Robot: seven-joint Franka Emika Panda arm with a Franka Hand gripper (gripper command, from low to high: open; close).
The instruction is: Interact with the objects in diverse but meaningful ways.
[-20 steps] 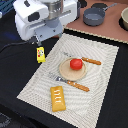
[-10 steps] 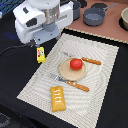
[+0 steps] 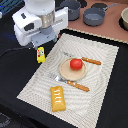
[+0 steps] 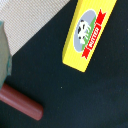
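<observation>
Exterior view: striped placemat is the reference. Round plate sits mid-mat with the red tomato on it. Knife lies on the mat just past the plate toward the pots, fork on the mat along the plate's opposite edge, tines clear of the rim. Ridged orange pastry lies flat on the mat's near corner, apart from the fork. Yellow block sits off the mat, just beside its edge on the exterior view's left, on the black tabletop. Robot arm hangs directly above the block; the jaws are wide open. Two grey pots stand well beyond the mat's far edge.

Wrist view: yellow block with a cow label, lying on black just off the mat corner. Dark red-brown sausage also on black, farther from the mat than the block, not touching it. One fingertip visible at the left edge; nothing seen in the grip.
</observation>
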